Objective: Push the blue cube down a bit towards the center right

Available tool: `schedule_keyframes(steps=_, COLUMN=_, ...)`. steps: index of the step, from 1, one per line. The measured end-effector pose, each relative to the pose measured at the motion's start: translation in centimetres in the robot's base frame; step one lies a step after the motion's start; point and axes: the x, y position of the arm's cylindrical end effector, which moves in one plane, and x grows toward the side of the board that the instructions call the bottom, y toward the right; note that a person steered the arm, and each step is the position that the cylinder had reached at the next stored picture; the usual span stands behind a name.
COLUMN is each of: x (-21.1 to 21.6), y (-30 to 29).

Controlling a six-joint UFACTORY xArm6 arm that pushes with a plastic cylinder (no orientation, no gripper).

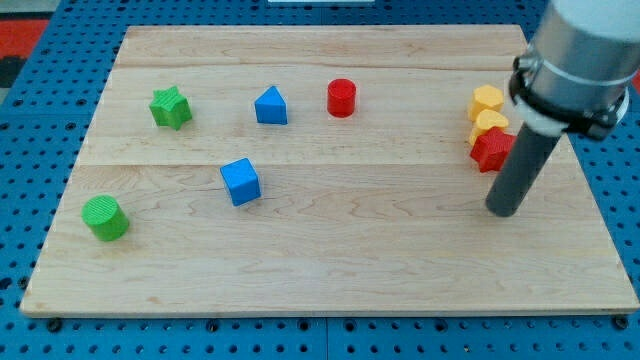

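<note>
My tip [505,211] rests on the wooden board [330,270] at the view's right, and the blue cube [240,181] lies far off at about nine o'clock from it, left of the board's middle and only slightly higher in the view. That is the relation the coming move turns on: the cube must travel down and to the right, so I judge the tip has to get round to the cube's far side, at roughly ten or eleven o'clock of it, before any shove can send it the wanted way. The cube sits turned a little, with no long axis to speak of, one corner facing the view's bottom. There is no hand to spread or close here; the arm ends in a plain dark rod, touching no block, though the red block [491,150] stands just beside it at twelve o'clock, below two yellow blocks [487,110] that touch each other. From the cube, the blue triangular block [270,105] lies at one o'clock, the red cylinder [342,98] farther off in much the same direction, the green star-shaped block [171,107] at eleven o'clock and the green cylinder [105,218] at eight o'clock. The stretch at four o'clock of the cube is bare smooth wood, so the push looks unobstructed. Around the board runs a blue pegboard [40,120].
</note>
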Motion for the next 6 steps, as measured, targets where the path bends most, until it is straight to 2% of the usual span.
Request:
schedule_keyframes(steps=2, x=3.3, y=-13.8)
schedule_keyframes(steps=4, x=2.2, y=-27.4)
schedule_keyframes(steps=5, x=-1.1, y=-31.4)
schedule_keyframes(steps=6, x=-5.0, y=-31.6)
